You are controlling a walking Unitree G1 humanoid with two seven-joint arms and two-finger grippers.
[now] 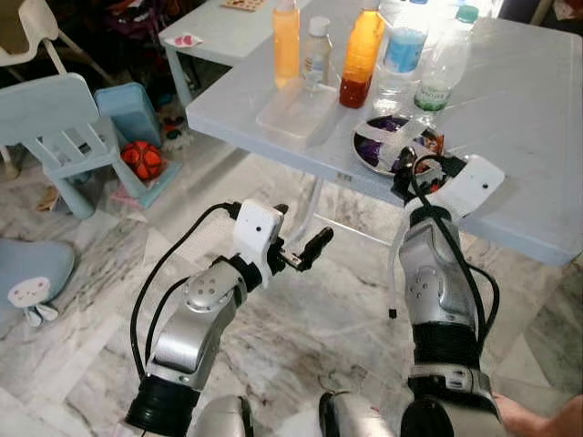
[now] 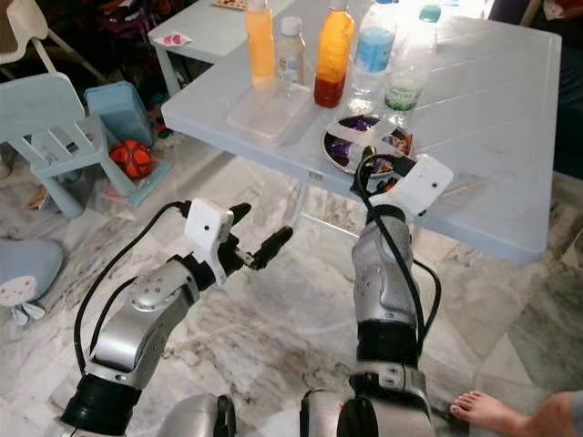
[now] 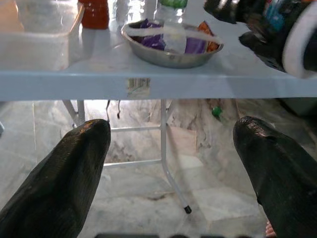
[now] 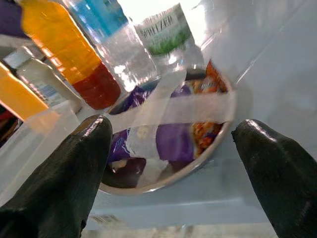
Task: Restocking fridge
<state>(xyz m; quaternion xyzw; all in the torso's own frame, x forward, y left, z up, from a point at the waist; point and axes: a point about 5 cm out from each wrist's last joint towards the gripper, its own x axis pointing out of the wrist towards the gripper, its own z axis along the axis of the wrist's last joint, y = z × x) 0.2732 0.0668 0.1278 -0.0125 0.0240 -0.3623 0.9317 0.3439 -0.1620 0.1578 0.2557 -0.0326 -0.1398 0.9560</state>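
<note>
- The right gripper [image 4: 171, 163], fingers spread wide and holding nothing, hovers at the table [image 1: 519, 118] edge, just short of the steel bowl [image 1: 392, 146] of taped snack packets.
- The left gripper [image 1: 305, 248], also spread, hangs out in front of the table edge at 9 o'clock of the right.
- The right wrist view shows the bottles [image 4: 89, 64] at the bowl's 12 o'clock.
- The left wrist view shows marble floor [image 3: 208, 198] under the table.

Pale blue folding table [image 1: 510, 118] bearing a row of bottles [image 1: 363, 55], a clear plastic box [image 1: 297, 111], and a taped metal bowl of snack packets [image 1: 393, 144] near its front edge.
</note>
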